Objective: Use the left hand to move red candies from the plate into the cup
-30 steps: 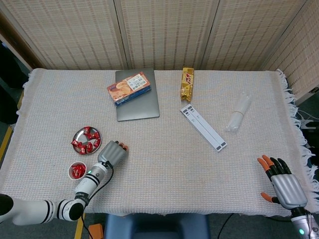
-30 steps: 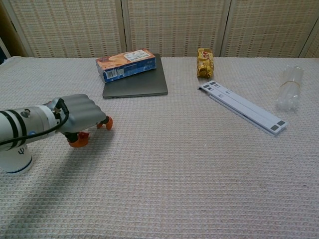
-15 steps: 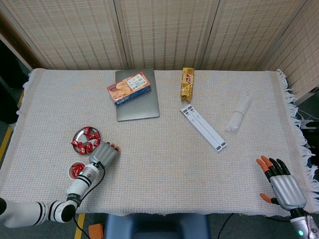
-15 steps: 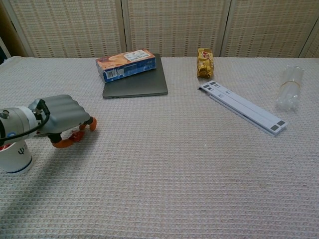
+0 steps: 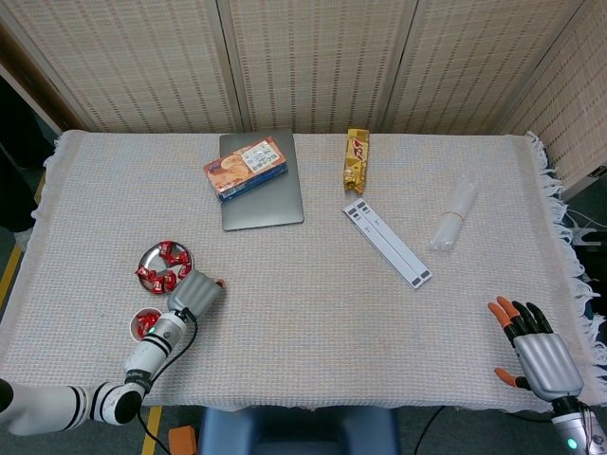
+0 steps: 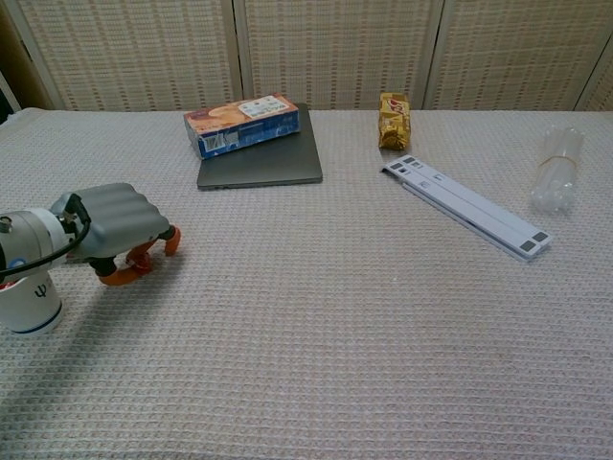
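At the table's near-left corner, a white cup holding red candies stands just beside the robot's left wrist; in the chest view only the cup's side shows, at the frame's left edge. Just beyond it sits a small metal plate bearing more red-wrapped candies (one more is visibly between the left hand's fingers); the plate and cup are near each other but apart. The left hand rests knuckles-up by the plate's near-right edge, its orange-tipped fingers curled downward toward the cloth; a red candy shows between them in the chest view. Toward the middle of the table, a grey laptop lies closed with a blue-and-orange biscuit box set on its far-left part; to its right, a yellow snack packet lies near the far edge, and a flat white strip-shaped bar lies diagonally in front of it. Further right, a bundle of clear plastic rests on the cloth, well apart from the bar. At the near-right corner, the right hand hangs over the table's fringed edge, fingers spread and holding nothing.
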Robot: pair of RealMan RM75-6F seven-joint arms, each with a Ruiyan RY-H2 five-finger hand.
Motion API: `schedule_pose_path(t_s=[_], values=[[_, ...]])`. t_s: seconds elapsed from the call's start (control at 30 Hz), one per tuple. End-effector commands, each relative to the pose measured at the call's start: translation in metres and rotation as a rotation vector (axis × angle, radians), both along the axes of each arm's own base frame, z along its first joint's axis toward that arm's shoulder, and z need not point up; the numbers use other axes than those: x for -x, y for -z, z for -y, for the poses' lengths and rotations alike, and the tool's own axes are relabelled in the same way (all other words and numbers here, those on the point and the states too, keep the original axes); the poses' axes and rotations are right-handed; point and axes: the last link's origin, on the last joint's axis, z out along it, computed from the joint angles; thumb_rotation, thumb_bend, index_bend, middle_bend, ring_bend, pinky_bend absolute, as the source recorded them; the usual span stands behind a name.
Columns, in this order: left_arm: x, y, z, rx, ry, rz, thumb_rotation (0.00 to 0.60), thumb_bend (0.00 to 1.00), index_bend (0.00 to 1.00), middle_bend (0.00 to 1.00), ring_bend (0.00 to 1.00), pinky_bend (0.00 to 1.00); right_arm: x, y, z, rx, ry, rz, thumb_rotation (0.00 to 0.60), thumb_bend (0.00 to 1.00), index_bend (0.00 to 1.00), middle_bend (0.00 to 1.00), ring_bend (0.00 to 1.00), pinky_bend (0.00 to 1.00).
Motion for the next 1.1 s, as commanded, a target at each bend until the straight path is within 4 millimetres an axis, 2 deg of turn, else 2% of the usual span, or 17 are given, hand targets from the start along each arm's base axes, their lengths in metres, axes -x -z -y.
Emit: schedule_pose_path(t_s=[0.03, 0.43, 0.6, 0.83, 0.97, 1.1], values=[[0.000, -0.001, 0.000, -0.005, 0.005, 0.013, 0.600, 0.39, 0.49, 0.55, 0.54, 1.00, 0.000, 0.000, 0.000, 0.000, -0.001, 0.000, 0.600, 0.06, 0.00, 0.00, 0.00, 0.00], [-0.001, -0.009, 0.002, -0.006, 0.004, 0.054, 0.600, 0.40, 0.54, 0.59, 0.55, 1.00, 0.000, 0.000, -0.001, 0.002, -0.003, 0.000, 0.600, 0.06, 0.00, 0.00, 0.00, 0.00], [-0.007, -0.040, 0.015, -0.030, 0.024, 0.140, 0.600, 0.40, 0.54, 0.59, 0.55, 1.00, 0.000, 0.000, 0.000, 0.004, -0.001, 0.000, 0.600, 0.06, 0.00, 0.00, 0.00, 0.00], [0.000, -0.086, 0.032, -0.075, 0.020, 0.213, 0.600, 0.41, 0.54, 0.59, 0.55, 1.00, -0.001, 0.000, -0.001, -0.004, -0.006, 0.003, 0.600, 0.06, 0.00, 0.00, 0.00, 0.00], [0.010, -0.101, 0.046, -0.084, 0.009, 0.224, 0.600, 0.41, 0.53, 0.59, 0.55, 1.00, -0.002, 0.000, -0.001, -0.005, -0.009, 0.002, 0.600, 0.06, 0.00, 0.00, 0.00, 0.00], [0.025, -0.105, 0.058, -0.072, -0.017, 0.213, 0.600, 0.41, 0.52, 0.58, 0.55, 1.00, -0.002, 0.001, -0.002, -0.008, -0.014, 0.002, 0.600, 0.06, 0.00, 0.00, 0.00, 0.00]])
